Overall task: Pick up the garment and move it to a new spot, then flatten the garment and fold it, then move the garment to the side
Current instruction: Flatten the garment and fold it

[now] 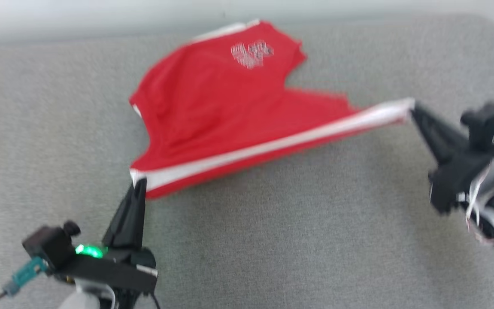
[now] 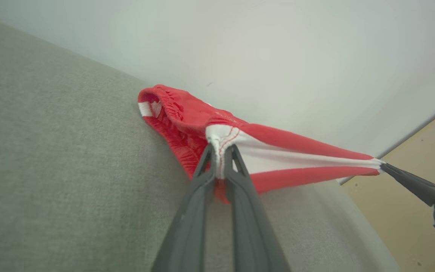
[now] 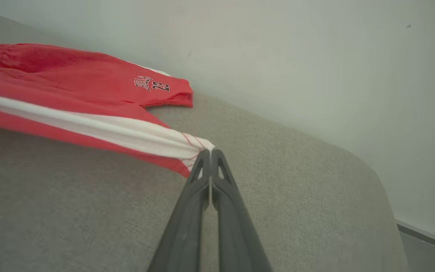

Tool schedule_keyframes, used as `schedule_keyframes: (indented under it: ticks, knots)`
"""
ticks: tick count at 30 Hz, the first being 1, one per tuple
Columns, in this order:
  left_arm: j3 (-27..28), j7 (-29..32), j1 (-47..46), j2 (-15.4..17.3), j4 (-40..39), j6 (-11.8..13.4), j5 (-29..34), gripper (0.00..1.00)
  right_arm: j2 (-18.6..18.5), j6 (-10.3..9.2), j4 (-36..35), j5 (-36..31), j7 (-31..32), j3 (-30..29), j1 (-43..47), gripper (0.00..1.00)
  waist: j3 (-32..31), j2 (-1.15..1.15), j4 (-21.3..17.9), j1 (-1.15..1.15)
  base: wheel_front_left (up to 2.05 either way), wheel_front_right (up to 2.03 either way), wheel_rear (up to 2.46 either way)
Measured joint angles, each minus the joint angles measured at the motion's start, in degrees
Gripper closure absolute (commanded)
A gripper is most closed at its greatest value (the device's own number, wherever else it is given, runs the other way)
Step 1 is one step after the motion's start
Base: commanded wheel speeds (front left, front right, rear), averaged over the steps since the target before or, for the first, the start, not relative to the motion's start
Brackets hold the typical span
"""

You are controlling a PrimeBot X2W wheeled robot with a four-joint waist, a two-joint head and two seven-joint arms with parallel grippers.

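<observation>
Red garment (image 1: 212, 111), a pair of shorts with a white side stripe (image 1: 272, 148), is spread on the grey cloth-covered surface (image 1: 272, 249). The leg with the number print (image 3: 152, 83) rests on the surface closest to the pale wall (image 1: 101, 17). The side of the garment farthest from the wall is raised off the surface and stretched taut along the stripe between the two grippers. Left gripper (image 1: 138, 182): jaws pinched narrow on the stripe at the gathered waistband corner, with white cloth bunched between the fingertips. Right gripper (image 1: 414, 109): jaws pressed fully together on the stripe's other end, at the leg hem. Both grippers sit on the side of the garment away from the wall, well apart from each other. The head view is blurred and the print is unreadable there, while the right wrist view shows it sharply.
</observation>
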Motion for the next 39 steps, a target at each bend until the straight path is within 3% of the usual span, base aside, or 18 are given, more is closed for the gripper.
schedule_keyframes:
  ticks: [7, 12, 24, 27, 31, 35, 39]
  knots:
    - [0.74, -0.45, 6.08, -1.29, 1.81, 1.43, 4.24, 1.0, 1.49, 0.0, -12.81, 1.3, 16.58, -8.22, 16.49, 1.0, -5.28, 0.0, 0.55, 0.0, 0.0, 0.0, 0.0]
    - [1.01, -0.52, 10.83, -1.82, 1.99, 2.5, 7.02, 1.0, 4.83, 0.0, -21.46, 1.68, 27.47, -14.18, 28.02, 1.0, -7.54, 0.0, 0.89, 0.0, 0.0, 0.0, 0.0]
    - [-1.48, 0.08, 18.64, -0.54, 1.52, 5.53, 12.09, 1.0, 14.11, -0.02, -34.09, 2.18, 41.87, -23.27, 45.03, 1.0, -8.0, 0.0, 1.96, 0.02, 0.0, 0.0, 0.0]
    - [-2.33, 0.84, 20.08, 0.14, 0.38, 6.44, 12.78, 1.0, 16.31, -0.03, -36.23, 2.89, 44.77, -24.63, 47.93, 1.0, -7.81, 0.01, 2.4, 0.02, 0.0, 0.0, 0.0]
    - [-1.97, 0.8, 20.02, -0.26, -1.46, 6.45, 12.44, 1.0, 16.69, -0.05, -37.78, 2.55, 44.1, -25.93, 47.07, 1.0, -7.56, 0.01, 2.89, 0.02, 0.0, 0.0, 0.0]
    - [-2.01, 0.89, 17.22, -1.3, -2.56, 6.01, 12.21, 1.0, 14.62, -0.08, -36.46, 3.58, 41.27, -25.05, 41.03, 1.0, -7.07, 0.01, 3.04, 0.02, 0.0, 0.0, 0.0]
    - [-2.36, 1.78, 12.26, -3.6, -2.38, 5.48, 10.9, 1.0, 10.48, -0.09, -30.75, 3.58, 37.73, -23.37, 32.7, 1.0, -6.13, 0.02, 3.4, 0.03, 0.0, 0.0, 0.0]
